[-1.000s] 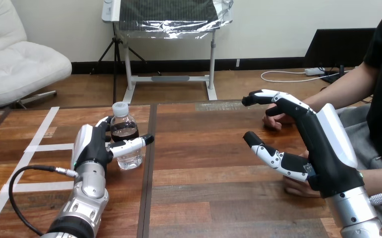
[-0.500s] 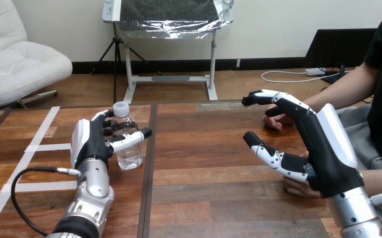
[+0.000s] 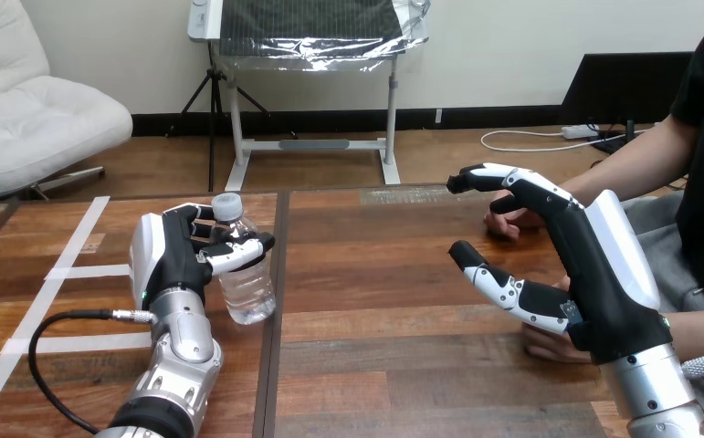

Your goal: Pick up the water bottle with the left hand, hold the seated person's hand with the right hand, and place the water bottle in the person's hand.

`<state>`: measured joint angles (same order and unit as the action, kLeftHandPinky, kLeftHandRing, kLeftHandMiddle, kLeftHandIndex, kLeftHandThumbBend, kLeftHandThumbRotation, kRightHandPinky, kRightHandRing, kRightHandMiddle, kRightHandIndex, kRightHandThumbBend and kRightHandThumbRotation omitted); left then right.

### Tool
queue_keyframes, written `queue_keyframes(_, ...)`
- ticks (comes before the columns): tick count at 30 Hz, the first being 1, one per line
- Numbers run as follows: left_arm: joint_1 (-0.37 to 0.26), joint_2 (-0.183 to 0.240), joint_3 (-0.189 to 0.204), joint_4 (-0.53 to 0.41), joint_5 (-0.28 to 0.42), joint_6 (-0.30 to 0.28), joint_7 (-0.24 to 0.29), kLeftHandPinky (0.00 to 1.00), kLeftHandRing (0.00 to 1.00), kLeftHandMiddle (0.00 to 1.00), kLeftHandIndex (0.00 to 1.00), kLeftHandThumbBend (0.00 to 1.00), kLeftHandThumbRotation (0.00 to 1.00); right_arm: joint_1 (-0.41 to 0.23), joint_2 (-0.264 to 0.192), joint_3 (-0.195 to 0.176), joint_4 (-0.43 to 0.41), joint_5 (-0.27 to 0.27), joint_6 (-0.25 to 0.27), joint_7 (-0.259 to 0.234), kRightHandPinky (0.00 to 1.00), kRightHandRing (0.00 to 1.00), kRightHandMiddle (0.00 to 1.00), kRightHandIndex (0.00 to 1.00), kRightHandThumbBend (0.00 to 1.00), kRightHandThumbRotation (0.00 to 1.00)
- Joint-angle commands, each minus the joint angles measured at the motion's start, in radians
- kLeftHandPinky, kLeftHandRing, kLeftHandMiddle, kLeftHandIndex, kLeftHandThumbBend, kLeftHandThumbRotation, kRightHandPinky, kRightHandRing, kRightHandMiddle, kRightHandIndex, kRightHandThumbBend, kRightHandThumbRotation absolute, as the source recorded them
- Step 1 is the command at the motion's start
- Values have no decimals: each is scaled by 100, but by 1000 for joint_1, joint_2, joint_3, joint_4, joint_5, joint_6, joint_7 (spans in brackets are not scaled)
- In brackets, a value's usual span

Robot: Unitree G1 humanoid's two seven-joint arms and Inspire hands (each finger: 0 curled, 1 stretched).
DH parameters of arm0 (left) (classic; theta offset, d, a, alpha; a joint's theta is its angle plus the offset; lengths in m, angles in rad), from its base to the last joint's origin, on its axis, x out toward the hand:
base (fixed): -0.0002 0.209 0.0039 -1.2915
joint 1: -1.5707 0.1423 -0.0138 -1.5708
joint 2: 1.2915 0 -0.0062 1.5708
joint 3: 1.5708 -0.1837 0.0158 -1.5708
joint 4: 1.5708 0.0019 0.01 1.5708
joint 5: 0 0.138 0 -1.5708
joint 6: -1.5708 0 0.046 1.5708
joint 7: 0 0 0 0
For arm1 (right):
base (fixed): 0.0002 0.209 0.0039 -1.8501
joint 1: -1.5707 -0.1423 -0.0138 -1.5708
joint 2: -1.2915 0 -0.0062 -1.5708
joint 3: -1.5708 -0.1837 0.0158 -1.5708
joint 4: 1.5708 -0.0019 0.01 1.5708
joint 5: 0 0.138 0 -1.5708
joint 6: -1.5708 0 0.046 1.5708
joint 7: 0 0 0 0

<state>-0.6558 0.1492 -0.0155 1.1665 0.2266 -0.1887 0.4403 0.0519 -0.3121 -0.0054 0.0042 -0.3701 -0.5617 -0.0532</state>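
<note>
Two robot hands are over the wooden table (image 3: 375, 301), each in a different pose. The left hand (image 3: 176, 260) stands upright on its silver forearm (image 3: 182, 360), its white back turned outward, its fingers (image 3: 204, 230) curled round the upper part of the water bottle (image 3: 246, 285) and its thumb (image 3: 238, 250) wrapped across the front, so the hand is clamped on the bottle. The clear bottle sits on the palm side of that hand and is tilted: its white cap (image 3: 226, 204) leans in above the fingers while its base swings out below the thumb. I cannot tell whether the base touches the table.

The right hand (image 3: 604, 274) is raised on its own forearm (image 3: 654, 392) with the palm facing inward toward the left hand. Its fingers (image 3: 523, 186) curve over to the left, bent at the knuckles, and its thumb (image 3: 503, 285) is spread wide beneath them, with nothing in the gap between. The person's far hand (image 3: 510, 222) rests on the table just behind those fingers; whether they touch it I cannot tell. The person's near hand (image 3: 549, 345) lies on the table below the palm, partly hidden behind it. The two robot hands are well apart
</note>
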Motion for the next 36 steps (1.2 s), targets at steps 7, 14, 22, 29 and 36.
queue_keyframes(7,-59,9,-1,11,3,-51,12,38,41,46,51,62,0,-26,-1,-11,-30,0,-15,-16,69,78,79,70,45,4)
queue_keyframes(14,-54,7,6,16,-8,-52,2,37,41,46,51,62,0,-29,-2,-11,-29,3,-16,-14,69,78,79,71,45,4)
queue_keyframes(22,-41,9,6,17,-14,-69,0,36,41,46,50,62,0,-28,-4,-11,-33,-1,-15,-14,69,78,78,70,45,4)
queue_keyframes(29,-27,14,-2,22,-14,-108,-1,36,41,46,51,62,0,-29,-5,-11,-32,3,-16,-11,69,78,77,70,45,4)
queue_keyframes(36,-16,13,-1,22,-16,-134,0,36,41,46,51,62,0,-29,-5,-10,-33,6,-17,-9,69,78,77,70,45,4)
